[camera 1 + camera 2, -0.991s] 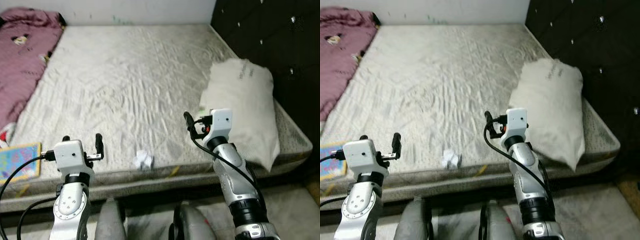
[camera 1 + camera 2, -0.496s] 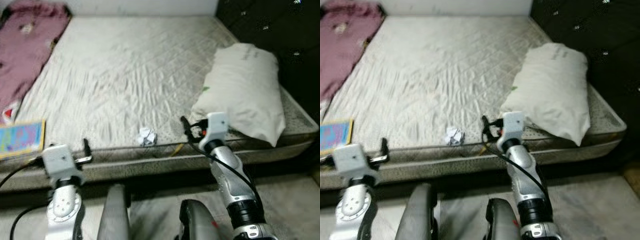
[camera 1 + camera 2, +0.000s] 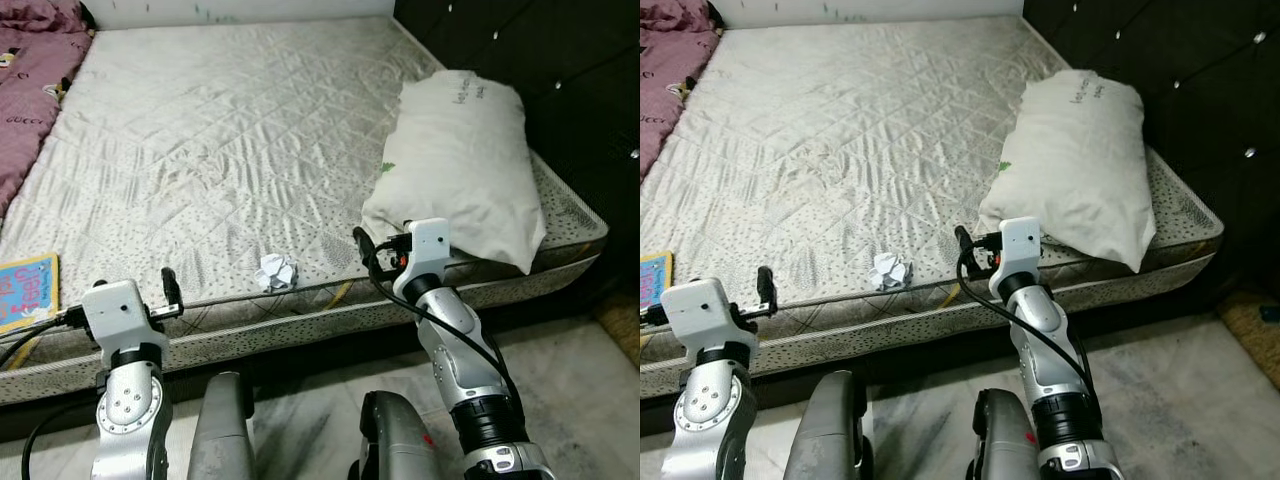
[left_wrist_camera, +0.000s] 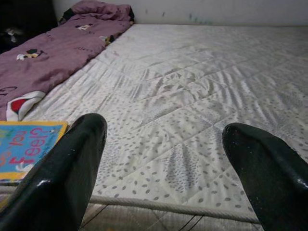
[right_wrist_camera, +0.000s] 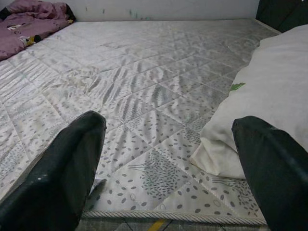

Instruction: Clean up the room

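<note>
1. White crumpled paper ball [image 3: 277,271] lies on the mattress [image 3: 230,130] near its front edge, between both arms.
2. Right gripper [image 3: 365,252], fingers spread wide and empty, sits nearer; the ball lies to its left.
3. Left gripper [image 3: 170,291] likewise wide, empty.
4. Ball is roundish: no clear long axis or heading.

The mattress [image 3: 230,140] wears quilted cloth with a faint sheen (patterned near its edge), the pillow [image 3: 460,160] matt white fabric, the crumpled wad [image 3: 277,271] paper, the blanket [image 4: 53,48] soft purple cloth.
</note>
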Motion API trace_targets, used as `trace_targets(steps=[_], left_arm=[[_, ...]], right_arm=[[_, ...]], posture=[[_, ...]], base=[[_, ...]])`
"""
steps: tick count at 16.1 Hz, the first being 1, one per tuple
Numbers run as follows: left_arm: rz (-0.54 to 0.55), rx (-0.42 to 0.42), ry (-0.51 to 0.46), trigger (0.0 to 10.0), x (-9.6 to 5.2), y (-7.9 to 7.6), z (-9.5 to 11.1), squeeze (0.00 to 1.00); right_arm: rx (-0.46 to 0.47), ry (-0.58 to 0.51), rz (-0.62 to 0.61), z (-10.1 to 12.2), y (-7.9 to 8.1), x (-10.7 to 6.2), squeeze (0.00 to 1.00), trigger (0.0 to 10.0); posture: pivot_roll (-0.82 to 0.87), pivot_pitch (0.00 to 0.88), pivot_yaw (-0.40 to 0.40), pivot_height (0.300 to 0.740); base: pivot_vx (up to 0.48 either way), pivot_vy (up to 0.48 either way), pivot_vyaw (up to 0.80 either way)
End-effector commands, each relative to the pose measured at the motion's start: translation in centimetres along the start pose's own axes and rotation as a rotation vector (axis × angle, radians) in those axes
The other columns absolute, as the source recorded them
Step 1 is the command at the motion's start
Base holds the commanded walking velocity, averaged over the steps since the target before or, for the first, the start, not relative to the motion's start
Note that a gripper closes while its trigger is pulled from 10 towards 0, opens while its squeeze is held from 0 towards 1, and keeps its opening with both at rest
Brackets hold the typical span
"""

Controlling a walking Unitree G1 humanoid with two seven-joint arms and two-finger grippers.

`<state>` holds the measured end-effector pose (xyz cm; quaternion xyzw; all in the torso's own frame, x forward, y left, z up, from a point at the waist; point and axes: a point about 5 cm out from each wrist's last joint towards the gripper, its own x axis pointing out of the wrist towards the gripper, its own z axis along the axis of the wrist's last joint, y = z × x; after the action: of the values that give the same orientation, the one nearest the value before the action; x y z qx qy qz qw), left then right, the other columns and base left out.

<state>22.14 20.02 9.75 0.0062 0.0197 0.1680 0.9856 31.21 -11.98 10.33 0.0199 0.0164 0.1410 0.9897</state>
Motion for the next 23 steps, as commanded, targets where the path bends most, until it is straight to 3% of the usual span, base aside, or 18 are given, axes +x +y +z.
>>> trace_targets(steps=[1, 8, 12, 18, 23], left_arm=[[0.017, 0.001, 0.012, 10.0, -0.06, 0.26, -0.1, 0.0], [0.014, -0.009, 0.011, 10.0, 0.0, 0.2, -0.05, 0.0], [0.007, -0.013, 0.01, 10.0, 0.17, 0.04, -0.03, 0.0], [0.005, -0.015, 0.007, 10.0, 0.24, -0.18, -0.03, 0.0], [-0.002, -0.013, 0.007, 10.0, 0.26, -0.28, 0.02, 0.0]], right_arm=[[0.001, -0.01, 0.017, 0.2, 0.24, 0.15, 0.0, 10.0], [-0.016, 0.004, 0.048, -0.13, 0.78, 0.39, 0.0, 10.0], [-0.015, 0.0, 0.054, -0.1, 0.79, 0.43, 0.0, 10.0], [-0.043, 0.01, 0.076, -0.25, 1.04, 0.6, 0.0, 10.0], [-0.042, 0.011, 0.081, -0.38, 1.16, 0.56, 0.0, 10.0]], posture=[[0.0, 0.071, -0.021, 0.58], [0.0, 0.06, -0.019, 0.58], [-0.01, 0.059, -0.019, 0.546], [0.0, 0.049, -0.025, 0.546], [0.0, 0.049, -0.023, 0.546]], base=[[0.0, 0.0, 0.0], [0.0, 0.0, 0.21], [0.0, 0.0, 0.42], [0.0, 0.0, 0.0], [0.0, 0.0, 0.57]])
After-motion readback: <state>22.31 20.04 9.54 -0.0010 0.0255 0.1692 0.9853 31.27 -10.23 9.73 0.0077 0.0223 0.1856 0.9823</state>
